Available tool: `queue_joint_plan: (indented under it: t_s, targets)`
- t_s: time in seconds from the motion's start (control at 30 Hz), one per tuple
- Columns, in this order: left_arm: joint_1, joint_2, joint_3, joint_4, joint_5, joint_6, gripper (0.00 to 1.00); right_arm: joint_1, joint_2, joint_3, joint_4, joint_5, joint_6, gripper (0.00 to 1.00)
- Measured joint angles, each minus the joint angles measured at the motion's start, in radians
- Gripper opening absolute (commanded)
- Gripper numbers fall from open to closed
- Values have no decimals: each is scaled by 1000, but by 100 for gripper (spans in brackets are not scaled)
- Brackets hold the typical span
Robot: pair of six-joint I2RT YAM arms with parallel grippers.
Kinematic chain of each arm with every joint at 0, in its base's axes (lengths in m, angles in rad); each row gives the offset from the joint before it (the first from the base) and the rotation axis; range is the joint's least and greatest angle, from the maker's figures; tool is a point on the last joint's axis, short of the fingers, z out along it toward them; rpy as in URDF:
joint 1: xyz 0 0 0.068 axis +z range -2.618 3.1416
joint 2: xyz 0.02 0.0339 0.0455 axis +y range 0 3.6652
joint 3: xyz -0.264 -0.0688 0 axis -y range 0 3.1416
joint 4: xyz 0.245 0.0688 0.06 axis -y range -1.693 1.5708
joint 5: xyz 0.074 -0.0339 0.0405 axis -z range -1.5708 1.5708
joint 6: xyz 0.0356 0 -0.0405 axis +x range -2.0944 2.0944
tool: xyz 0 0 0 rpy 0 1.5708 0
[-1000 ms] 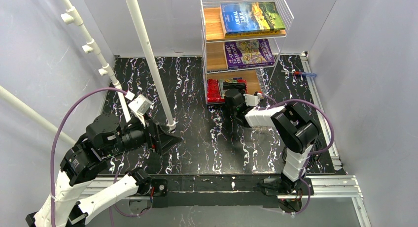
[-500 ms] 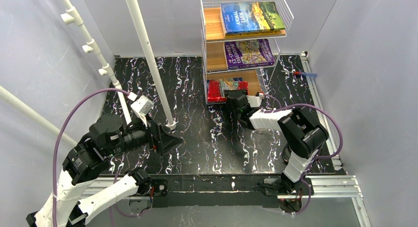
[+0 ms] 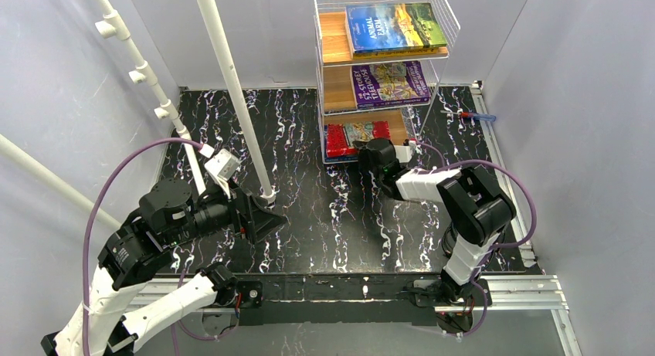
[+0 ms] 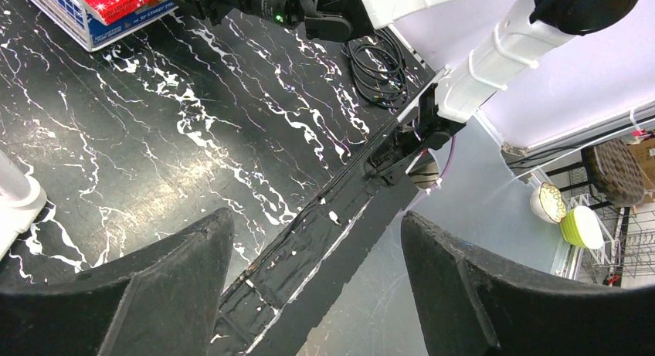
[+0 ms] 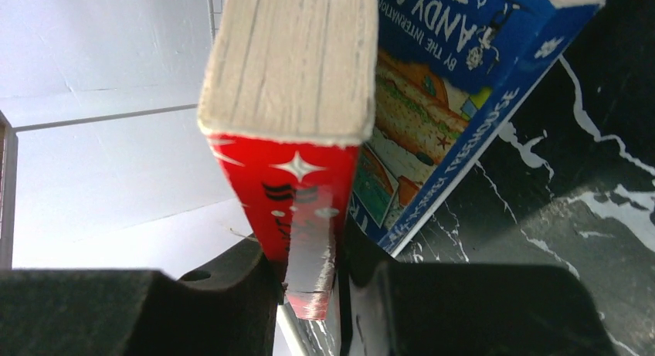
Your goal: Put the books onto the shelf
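Black marbled desk [image 3: 309, 209] carries the shelf [image 3: 334, 35] at its far side. At the lowest tier the right hand [image 5: 309, 271] pinches the red book [image 5: 293, 178] by its edge (a blue book [image 5: 463, 55] lies just beneath). Left hand [image 4: 317, 248] hangs open above the desk, well apart.

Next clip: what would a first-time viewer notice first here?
The white wire shelf at the far edge of the table, with Animal Farm on its top tier and a purple book on the middle one. At the bottom tier, the right gripper pinches a red book by its edge.
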Motion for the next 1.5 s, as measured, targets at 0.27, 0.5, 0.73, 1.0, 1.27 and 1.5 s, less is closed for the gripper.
queue_joint_plan:
  t_s: [0.27,0.5,0.73,1.0,1.27,1.5]
  targets:
    - [0,0,0,1,3,0,77,-47,68,8,83,-99,-45,1]
    - [0,0,0,1,6,0,77,-66,109,16,137,-166,-62,1]
    - [0,0,0,2,7,0,77,-71,134,30,168,-193,-68,1]
    - [0,1,0,7,9,0,77,-72,154,29,190,-195,-65,50]
    - [0,11,0,8,20,0,77,-71,154,19,263,-240,-50,89]
    - [0,15,0,8,22,0,77,-71,131,19,228,-256,-24,96]
